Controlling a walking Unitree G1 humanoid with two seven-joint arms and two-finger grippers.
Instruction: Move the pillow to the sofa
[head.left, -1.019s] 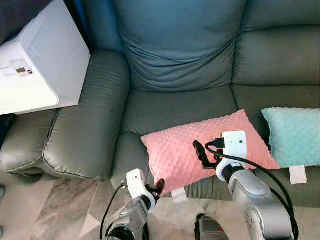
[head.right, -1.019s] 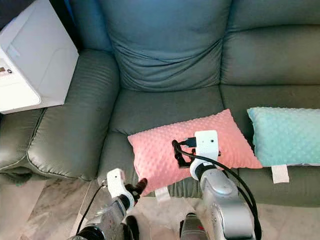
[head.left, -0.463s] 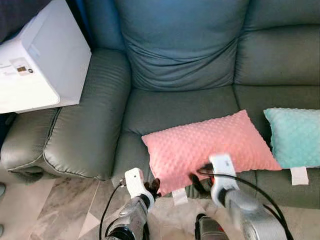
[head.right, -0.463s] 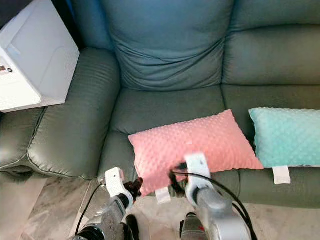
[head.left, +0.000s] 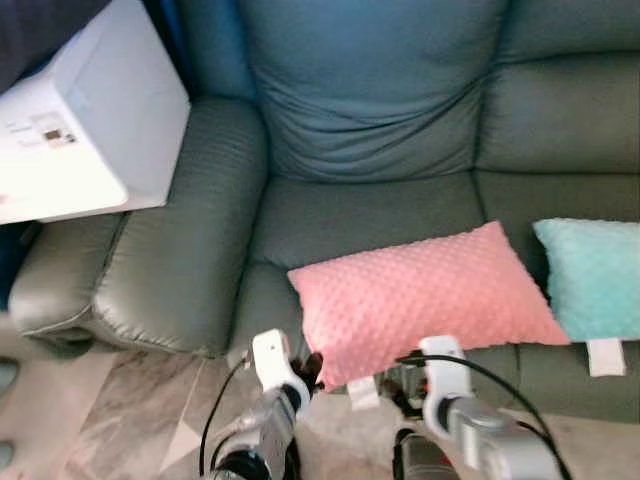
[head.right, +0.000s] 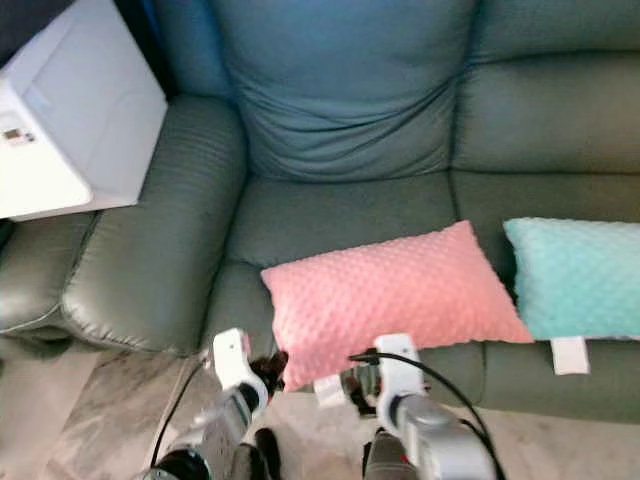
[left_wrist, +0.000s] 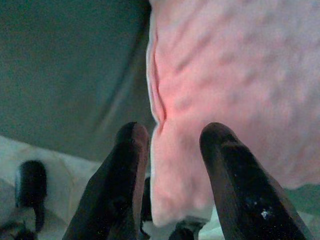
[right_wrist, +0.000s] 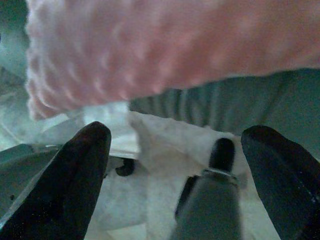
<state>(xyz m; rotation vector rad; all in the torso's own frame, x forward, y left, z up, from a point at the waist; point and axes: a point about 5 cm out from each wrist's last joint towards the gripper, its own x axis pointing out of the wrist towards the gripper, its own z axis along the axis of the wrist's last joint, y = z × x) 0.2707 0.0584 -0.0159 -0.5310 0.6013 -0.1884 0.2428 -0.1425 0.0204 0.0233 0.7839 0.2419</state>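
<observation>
**Pink pillow on the sofa seat, both grippers low at its front edge**

Grey-green leather of the sofa (head.left: 350, 215) takes most of our view, with marbled floor (head.left: 150, 410) at the bottom. We see the pink pillow (head.left: 425, 295) lying flat on the front of the seat. Its long axis runs left to right and slightly tilted, the right end further back. A turquoise pillow (head.left: 595, 275) is just beside it and cut off by the picture edge. A white box (head.left: 80, 130) on the armrest is also cut off.

Our left gripper (left_wrist: 172, 170) has its fingers (left_wrist: 127, 165) parted on either side of the pillow's front corner, not pressing it. Our right gripper (right_wrist: 175, 165) is spread wide under the pillow's edge and holds nothing. In the eye views both grippers are blurred.
</observation>
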